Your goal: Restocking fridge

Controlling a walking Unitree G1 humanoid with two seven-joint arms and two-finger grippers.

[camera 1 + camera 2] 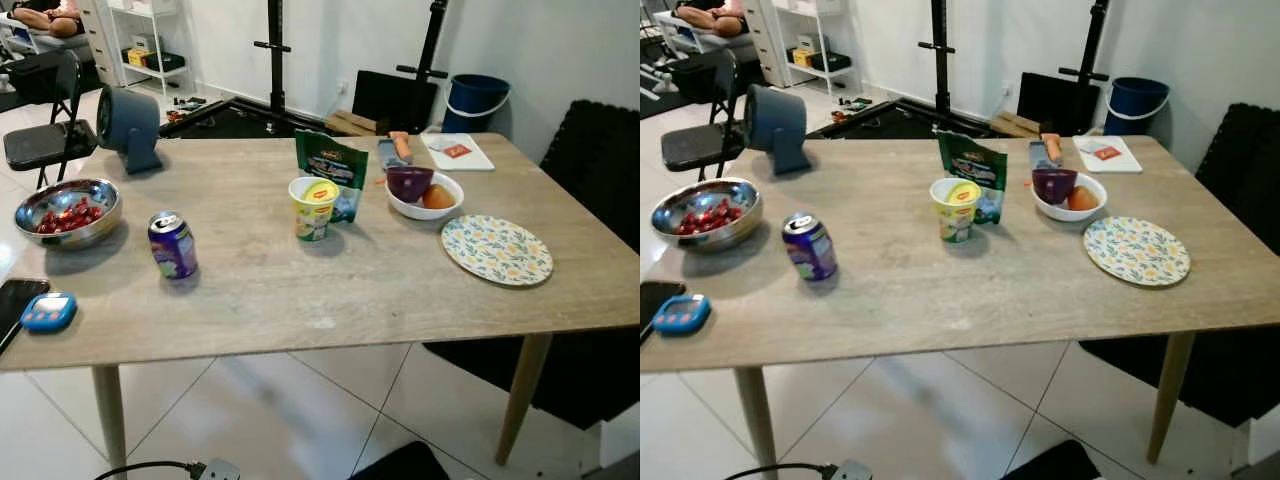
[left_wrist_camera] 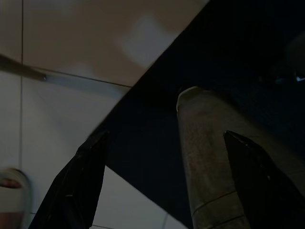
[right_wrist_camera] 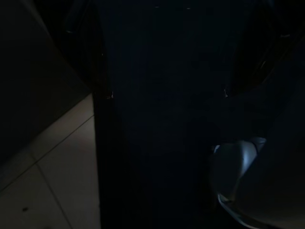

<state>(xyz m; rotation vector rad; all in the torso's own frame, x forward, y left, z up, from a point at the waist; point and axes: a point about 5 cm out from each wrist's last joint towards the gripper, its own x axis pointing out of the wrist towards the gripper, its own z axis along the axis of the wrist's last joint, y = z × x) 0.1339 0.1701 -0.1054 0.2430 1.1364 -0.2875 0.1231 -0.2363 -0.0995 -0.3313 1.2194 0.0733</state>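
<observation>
A wooden table (image 1: 260,290) holds a purple can (image 1: 172,244), a yellow cup (image 1: 313,207) before a green pouch (image 1: 333,165), and a cherry bowl (image 1: 67,211) (steel). The left gripper (image 2: 164,186) hangs low beside a table leg (image 2: 205,167), fingers spread with nothing between them; whether the right gripper's are parted cannot be told.

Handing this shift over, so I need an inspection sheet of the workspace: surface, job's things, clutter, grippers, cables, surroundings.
Surface: wooden table, no spills seen.
Job's things: purple can upright; yellow cup in front of green pouch; white bowl holding produce; steel bowl of red fruit.
Clutter: patterned plate, blue fan, blue gadget, phone, white board.
Grippers: left gripper open, hanging low over floor tiles; right wrist view too dark.
Cables: one on floor.
Surroundings: folding chair, blue bucket.
</observation>
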